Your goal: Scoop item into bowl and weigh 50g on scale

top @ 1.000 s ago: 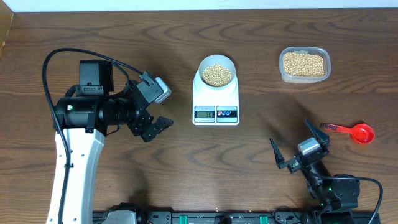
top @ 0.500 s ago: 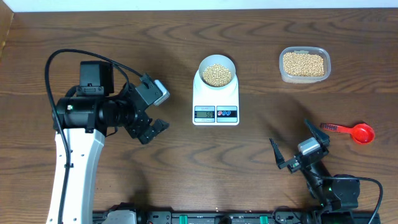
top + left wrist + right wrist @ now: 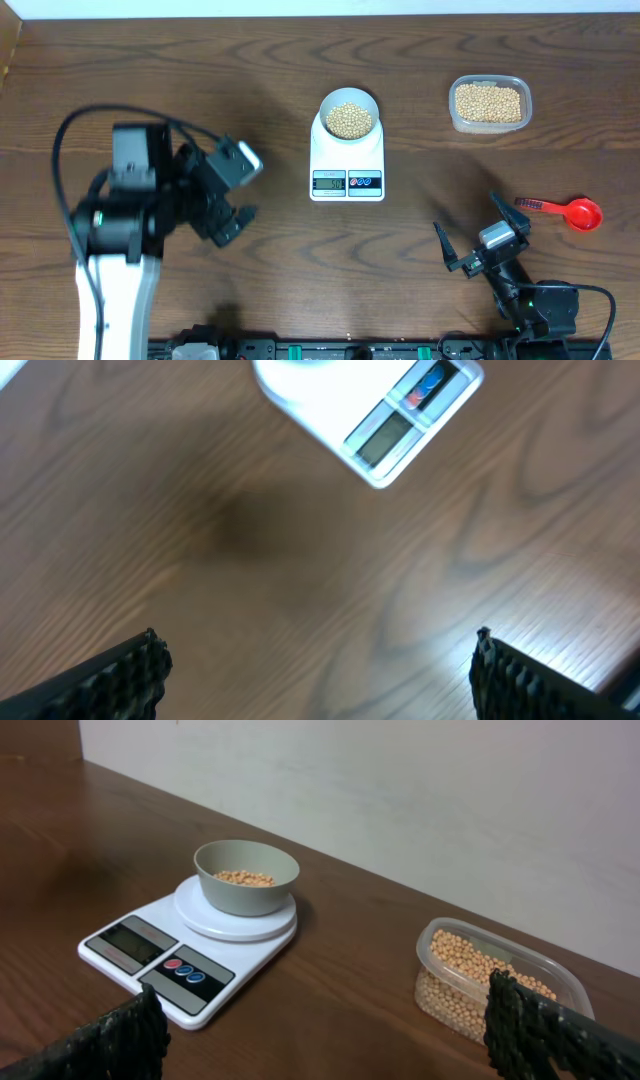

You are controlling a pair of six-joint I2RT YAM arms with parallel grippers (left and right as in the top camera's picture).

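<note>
Overhead: beans (image 3: 348, 121) in bowl (image 3: 349, 97) on scale (image 3: 347, 160); left gripper (image 3: 240, 224), right gripper (image 3: 465, 213) spread.

Scale (image 3: 370, 405) beyond wide-spread claw (image 3: 317, 650)

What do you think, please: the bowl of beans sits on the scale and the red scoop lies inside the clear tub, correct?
Not quite: the overhead view shows the red scoop lying on the table, apart from the clear tub. The bowl of beans does sit on the scale.
</note>
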